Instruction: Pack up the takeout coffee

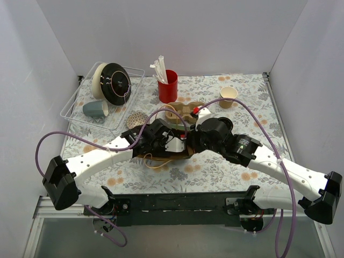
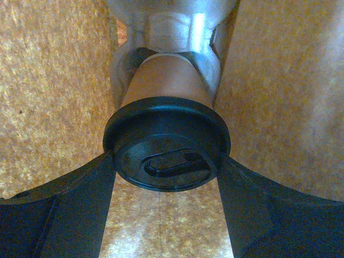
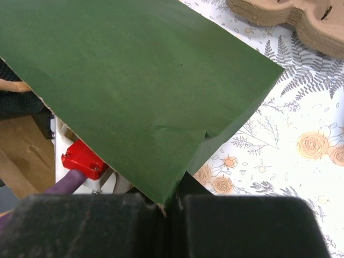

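The takeout coffee (image 2: 166, 145), a brown paper cup with a black lid, lies inside a paper bag (image 2: 48, 80) with its lid towards the left wrist camera. My left gripper (image 2: 166, 161) is shut on it, one black finger (image 2: 70, 215) pressing on each side of the lid. The bag is green outside (image 3: 140, 80) and kraft brown inside. My right gripper (image 3: 169, 207) is shut on a corner of the bag's edge. In the top view both grippers, left (image 1: 166, 141) and right (image 1: 193, 137), meet at mid-table over the bag (image 1: 156, 156); the cup is hidden there.
A cardboard cup carrier (image 1: 180, 112) lies just behind the grippers. A red cup with straws (image 1: 167, 86), a tan lidless cup (image 1: 228, 97) and a clear tray (image 1: 72, 105) holding plates and a grey-blue mug (image 1: 95, 109) stand farther back. White walls close in three sides.
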### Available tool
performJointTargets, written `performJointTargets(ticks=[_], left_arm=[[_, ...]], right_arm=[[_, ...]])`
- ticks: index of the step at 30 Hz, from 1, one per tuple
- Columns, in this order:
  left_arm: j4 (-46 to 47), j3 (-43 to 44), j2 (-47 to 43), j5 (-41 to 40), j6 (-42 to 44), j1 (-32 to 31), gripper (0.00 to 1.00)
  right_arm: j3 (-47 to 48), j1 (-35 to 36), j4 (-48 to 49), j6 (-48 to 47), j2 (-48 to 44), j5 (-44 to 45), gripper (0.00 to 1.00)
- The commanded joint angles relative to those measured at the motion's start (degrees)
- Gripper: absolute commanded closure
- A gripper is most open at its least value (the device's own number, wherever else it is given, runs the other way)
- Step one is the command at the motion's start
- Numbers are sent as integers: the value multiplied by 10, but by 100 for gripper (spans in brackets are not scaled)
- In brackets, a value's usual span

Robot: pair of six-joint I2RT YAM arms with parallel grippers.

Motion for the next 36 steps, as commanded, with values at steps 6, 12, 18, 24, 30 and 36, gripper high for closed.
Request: performJointTargets(ticks=[6,12,18,24,30,36], left_arm=[[50,-11,-35,58,-7,15,100],[34,9,-33,66,-28,15,100],[25,20,-25,79,-23,15,100],[18,31,-23,112,-23,15,100],[-8,32,-19,105,-25,15,100],[70,-19,-39,46,-15,15,100]], right_arm=[[-18,1,58,-40,-9,-24,99],[-63,0,71,-69,-42,-32,99],[-73,0,72,-80,-44,-38,99],[-76,1,67,-86,-49,-37,99],[-90,0,73,-85,-65,-36,99],[-96,0,78,-93,-65,-47,99]])
